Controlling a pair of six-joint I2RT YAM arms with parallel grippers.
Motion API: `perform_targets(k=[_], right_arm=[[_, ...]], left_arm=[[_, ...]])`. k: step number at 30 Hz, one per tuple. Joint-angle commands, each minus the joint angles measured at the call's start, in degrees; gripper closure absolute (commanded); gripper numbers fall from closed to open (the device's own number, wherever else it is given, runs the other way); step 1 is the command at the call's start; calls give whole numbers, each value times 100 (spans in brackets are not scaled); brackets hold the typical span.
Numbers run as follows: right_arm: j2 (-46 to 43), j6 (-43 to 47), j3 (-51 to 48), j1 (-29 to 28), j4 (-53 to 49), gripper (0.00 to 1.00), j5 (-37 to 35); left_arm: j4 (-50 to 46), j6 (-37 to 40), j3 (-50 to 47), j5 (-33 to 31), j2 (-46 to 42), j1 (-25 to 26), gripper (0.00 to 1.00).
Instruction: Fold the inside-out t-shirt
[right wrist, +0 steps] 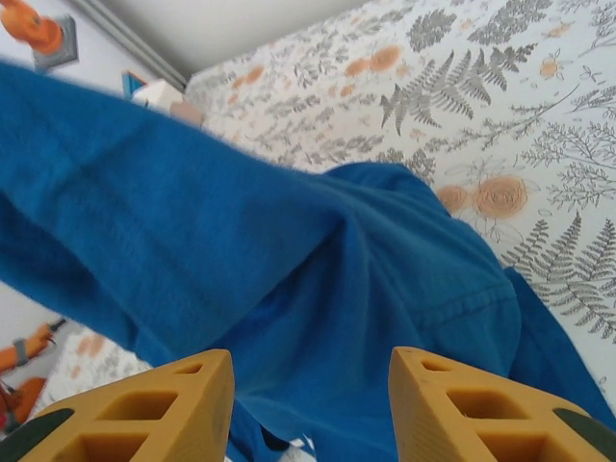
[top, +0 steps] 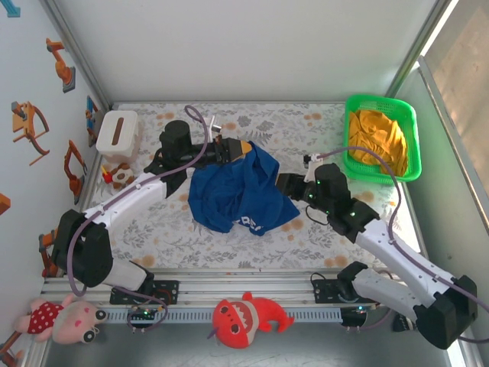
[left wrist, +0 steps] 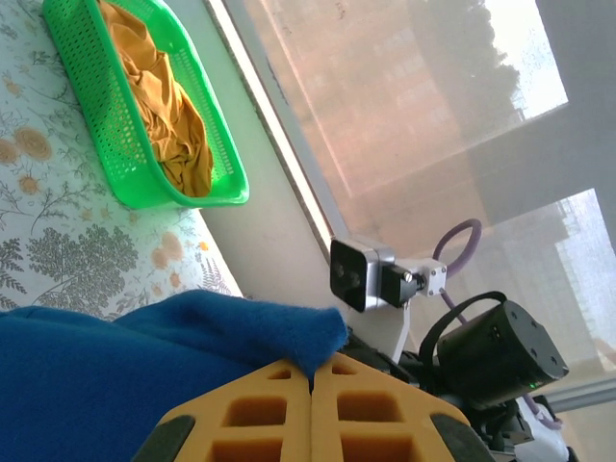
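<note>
Pinching an edge of the inside-out t-shirt (top: 237,195) in the left gripper (left wrist: 311,371), seemingly for spreading, with the right gripper (right wrist: 310,361) moving in, jaws apart.

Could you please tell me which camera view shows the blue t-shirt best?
The top external view: the whole bunched t-shirt is visible. The left wrist view shows a corner pinched in the shut left pincer; the right wrist view, close cloth beyond the open right pincer.

T-shirt (top: 229,191) lettering crumpled, unreadable; left hand (left wrist: 311,383) cut off by bottom edge of left wrist view.
</note>
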State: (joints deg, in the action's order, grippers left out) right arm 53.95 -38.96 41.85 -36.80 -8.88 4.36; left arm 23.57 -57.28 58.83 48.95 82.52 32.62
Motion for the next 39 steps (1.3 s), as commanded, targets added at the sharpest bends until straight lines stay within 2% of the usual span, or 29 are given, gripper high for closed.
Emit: perform_targets(k=[1,5,10,11,12,13,14,15,21,23,26,28,33,36,39], right_arm=[[233,317,562,-414,-233,55,-705],[705,509,1015,-733,-301,54,-1125],[1258,575,1346,-757,-309,55,-1348],[1359,578,1418,-754,-362,58,-1464],[1427,598,1467,-757,-394,67,-1562],[1462,614,1504,-749,-432,79,-1658],[1473,615,1556,-746,-493,94,-1780],[1457,650,1612,-737,-553,100,-1806],[722,949,1953,-664,-937,100,-1184],[409,963,1993,-590,-957,100,-754],[203,942,1959,-437,-944,100,-302],[194,938,1893,-329,-941,100,-197],[204,778,1592,-3,-713,100,113],[204,705,1459,100,-637,100,188],[173,672,1388,129,-632,100,206]], left_arm=[[230,-93,32,124,11,-19,100],[205,-85,32,119,1,-19,100],[199,-106,31,95,-59,-19,100],[193,-108,32,96,-52,-19,100],[196,-107,24,97,-68,-20,100],[192,-104,23,104,-61,-24,100],[200,-104,9,100,-52,-42,100],[181,-105,8,102,-39,-52,100],[214,-86,-66,106,260,-418,98],[235,-86,-37,116,468,-595,79],[366,-120,15,151,736,-774,60],[416,-131,7,167,827,-806,52],[331,-47,-346,108,536,-763,41],[-42,221,-675,-199,143,-598,37],[-824,924,-814,-781,-253,-150,33]])
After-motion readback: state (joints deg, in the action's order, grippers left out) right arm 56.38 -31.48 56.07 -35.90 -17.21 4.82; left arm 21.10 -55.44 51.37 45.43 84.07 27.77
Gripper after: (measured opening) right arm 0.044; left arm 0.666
